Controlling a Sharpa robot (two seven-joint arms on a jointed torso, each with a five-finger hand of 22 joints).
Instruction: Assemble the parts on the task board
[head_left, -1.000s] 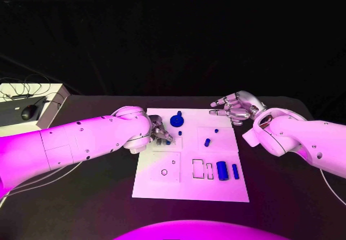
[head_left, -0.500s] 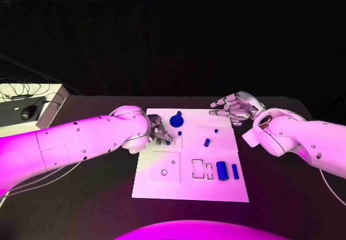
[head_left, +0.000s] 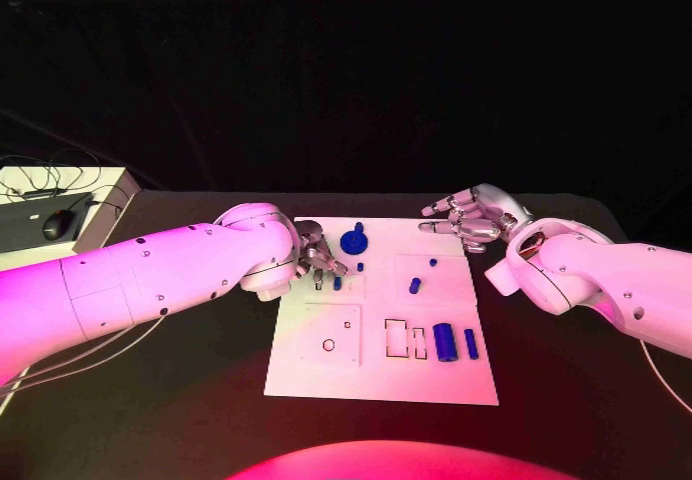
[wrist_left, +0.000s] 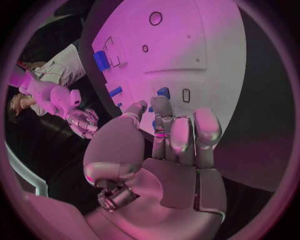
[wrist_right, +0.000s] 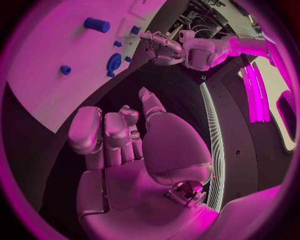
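The white task board (head_left: 378, 375) lies mid-table. My left hand (head_left: 317, 262) is over its far left part, fingertips down at a small blue part (head_left: 338, 283). In the left wrist view the fingers (wrist_left: 180, 135) lie close together beside the thumb, with that blue part (wrist_left: 164, 92) just past their tips; whether they pinch it is unclear. A blue gear (head_left: 355, 240), a short blue peg (head_left: 414, 285), a blue cylinder (head_left: 444, 341) and a thin blue bar (head_left: 470, 343) sit on the board. My right hand (head_left: 473, 218) hovers off the board's far right corner, fingers apart and holding nothing.
A pale box with a mouse (head_left: 58, 224) and cables sits at the table's far left. The right wrist view shows the board (wrist_right: 44, 75), the gear (wrist_right: 114, 63), the cylinder (wrist_right: 97, 24) and my left hand (wrist_right: 164, 50) beyond it.
My left arm has shifted slightly toward the far side, the hand staying at the small blue part. The right hand has not moved.
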